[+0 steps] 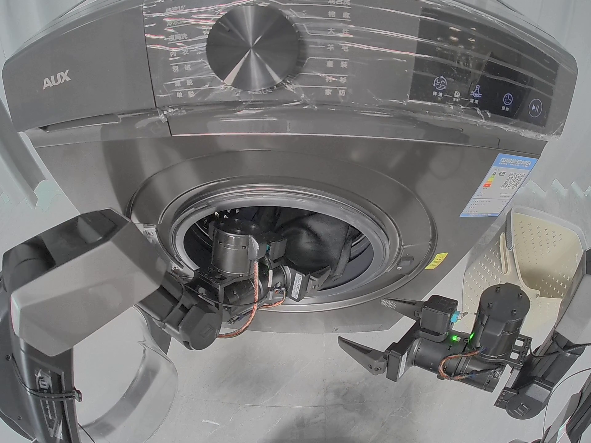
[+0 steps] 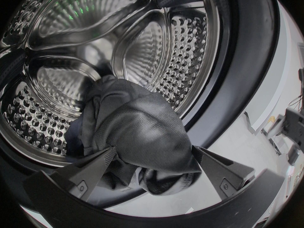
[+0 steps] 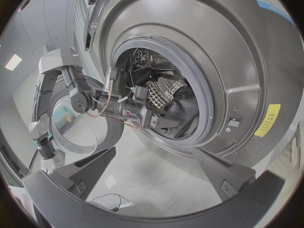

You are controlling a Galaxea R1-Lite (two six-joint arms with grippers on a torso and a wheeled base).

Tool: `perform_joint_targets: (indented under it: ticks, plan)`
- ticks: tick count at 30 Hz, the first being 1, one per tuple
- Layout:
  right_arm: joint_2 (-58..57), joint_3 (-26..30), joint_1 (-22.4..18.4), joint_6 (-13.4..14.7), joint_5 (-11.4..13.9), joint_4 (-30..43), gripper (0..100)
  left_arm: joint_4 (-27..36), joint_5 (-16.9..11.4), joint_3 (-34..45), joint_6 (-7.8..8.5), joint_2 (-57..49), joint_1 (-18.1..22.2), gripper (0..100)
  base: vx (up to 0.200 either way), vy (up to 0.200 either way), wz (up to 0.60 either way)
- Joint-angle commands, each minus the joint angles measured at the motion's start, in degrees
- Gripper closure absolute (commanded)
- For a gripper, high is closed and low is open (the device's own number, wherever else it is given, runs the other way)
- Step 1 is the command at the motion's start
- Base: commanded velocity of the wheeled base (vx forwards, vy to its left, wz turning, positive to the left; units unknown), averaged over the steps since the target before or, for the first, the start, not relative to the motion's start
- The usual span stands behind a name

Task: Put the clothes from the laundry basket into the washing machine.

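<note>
The grey washing machine (image 1: 295, 167) stands with its round door swung open. A dark garment (image 1: 317, 238) lies bunched at the mouth of the steel drum (image 2: 95, 32), partly draped over the black door seal (image 2: 228, 89). My left gripper (image 1: 319, 275) is inside the opening, open, its fingers (image 2: 104, 162) spread either side of the garment (image 2: 142, 133). The garment (image 3: 183, 111) and left gripper (image 3: 166, 123) also show from the right wrist. My right gripper (image 1: 363, 322) hangs open and empty in front of the machine, below and right of the opening. The cream laundry basket (image 1: 548, 259) stands at the right.
The open door (image 1: 132, 370) with its glass bowl (image 3: 74, 133) hangs at the left of the opening, beside my left arm. Pale floor (image 3: 158, 181) lies free in front of the machine. A cable (image 3: 110, 200) lies on the floor.
</note>
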Motion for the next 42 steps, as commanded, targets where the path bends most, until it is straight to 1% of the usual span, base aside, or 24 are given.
perform_joint_targets:
  ticks: [1, 2, 5, 6, 11, 12, 13, 14, 16, 17, 18, 19, 20, 21, 24, 27, 30, 32, 33, 38, 42]
  plan:
    - [0.04, 0.02, 0.02, -0.01, 0.04, -0.02, 0, -0.44, 1.11, -4.29, 1.47, 7.17, 1.63, 0, 0.0, 0.0, 0.0]
    - [0.04, -0.07, 0.02, -0.01, 0.04, -0.02, 0, -0.44, 1.2, -4.99, 1.82, 7.88, 1.72, 0, 0.0, 0.0, 0.0]
    - [0.04, -0.07, 0.02, -0.01, 0.04, -0.02, 0, -0.88, 1.46, -6.14, 1.9, 9.28, 1.72, 0, 0.0, 0.0, 0.0]
    - [0.04, -0.07, 0.02, -0.01, 0.04, -0.02, 0, -0.88, 1.46, -6.14, 1.9, 9.28, 1.72, 100, 0.0, 0.0, 0.0]
    - [0.04, -0.16, 0.02, -0.01, 0.04, -0.11, 0, -1.41, 1.55, -8.69, 1.55, 10.16, 1.9, 100, 0.0, 0.0, 0.0]
    - [0.04, -0.16, 0.02, -0.01, 0.04, -0.11, 0, -1.58, 2.25, -10.36, 1.29, 10.78, 2.34, 100, 0.0, 0.0, 0.0]
    - [0.04, -0.16, 0.02, -0.01, 0.04, -0.11, 0, -1.58, 2.25, -10.36, 1.29, 10.78, 2.34, 100, 0.0, 0.0, 0.0]
    - [0.13, -0.16, 0.02, -0.01, 0.04, -0.02, 0, -1.93, 3.83, -13.87, 0.67, 12.01, 2.95, 100, 0.0, 0.0, 0.0]
    - [0.13, -0.24, 0.02, -0.01, 0.04, -0.11, 0, -3.17, 5.94, -17.91, -0.82, 14.03, 3.39, 100, 0.0, 0.0, 0.0]
    - [0.13, -0.24, 0.02, -0.01, 0.04, -0.11, 0, -3.52, 6.3, -18.97, -1.08, 14.56, 3.48, 100, 0.0, 0.0, 0.0]
    - [0.13, -0.42, 0.02, -0.01, 0.04, -0.11, 0, -4.48, 7.44, -22.22, -1.87, 16.14, 3.83, 100, 0.0, 0.0, 0.0]
    - [0.13, -0.51, 0.02, -0.01, 0.04, -0.11, 0, -5.01, 8.05, -24.07, -2.14, 17.19, 3.92, 100, 0.0, 0.0, 0.0]
    - [0.04, -0.51, 0.02, -0.01, 0.04, -0.11, 0, -5.1, 8.23, -24.86, -2.14, 17.54, 3.92, 100, 0.0, 0.0, 0.0]
    - [0.13, -0.51, 0.02, -0.01, 0.04, -0.11, 0, -5.98, 9.2, -28.73, -2.4, 19.83, 4.36, 100, 0.0, 0.0, 0.0]
    - [0.13, -0.6, 0.02, -0.01, 0.04, -0.11, 0, -6.68, 10.69, -34.61, -2.4, 23.17, 4.97, 100, 0.0, 0.0, 0.0]
    - [0.13, -0.6, 0.02, -0.01, 0.04, -0.11, 0, -6.77, 12.71, -43.23, -2.4, 26.77, 5.76, 100, 0.0, 0.0, 0.0]
    - [0.13, -0.6, 0.02, -0.01, 0.04, -0.11, 0, -6.42, 13.15, -50.43, -2.49, 29.5, 6.29, 100, 0.0, 0.0, 0.0]
    - [0.13, -0.6, 0.02, -0.01, 0.04, -0.11, 0, -6.33, 13.15, -51.84, -2.49, 29.94, 6.47, 100, 0.0, 0.0, 0.0]
    - [0.13, -0.6, 0.02, -0.01, 0.04, -0.11, 0, -6.15, 13.15, -54.74, -2.49, 30.99, 6.82, 100, 0.0, 0.0, 0.0]
    - [0.48, -0.77, 0.11, -0.01, 0.04, -0.11, 0, -6.24, 13.15, -54.57, -2.67, 31.08, 6.91, 100, 0.0, 0.0, 0.0]
    - [0.66, -0.77, 0.02, 0.08, 0.04, -0.11, 0, -6.15, 13.5, -50.35, -3.9, 28.88, 6.11, 100, 0.0, 0.0, 0.0]
